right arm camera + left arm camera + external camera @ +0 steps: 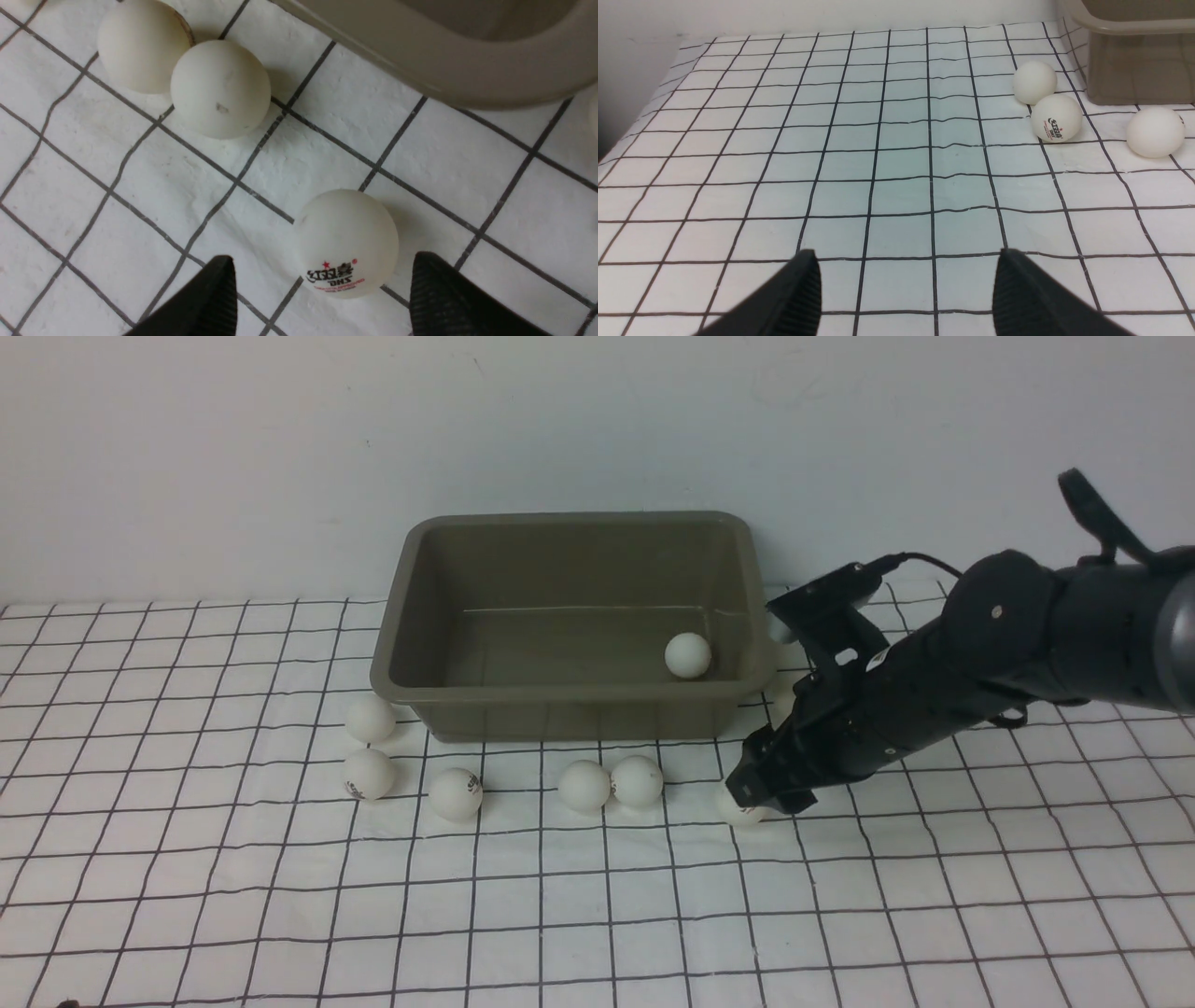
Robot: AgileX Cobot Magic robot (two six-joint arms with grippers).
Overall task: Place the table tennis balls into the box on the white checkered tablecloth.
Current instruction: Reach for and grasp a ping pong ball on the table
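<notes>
The olive-grey box [394,637] stands on the white checkered tablecloth [597,915] with one table tennis ball [688,655] inside. Several more balls lie in front of it, among them a touching pair [584,786] and one [740,812] at the tip of my right gripper [758,795]. In the right wrist view that gripper [322,255] is open and low over the cloth. A ball with a red and black logo [345,233] lies just beyond its fingertips, touching neither. My left gripper [906,252] is open over bare cloth and holds nothing.
In the left wrist view, three balls [1056,117] lie beside the box's corner [1134,70]. The pale wall [597,420] rises right behind the box. The right arm [1027,644] reaches in from the right, beside the box's right end.
</notes>
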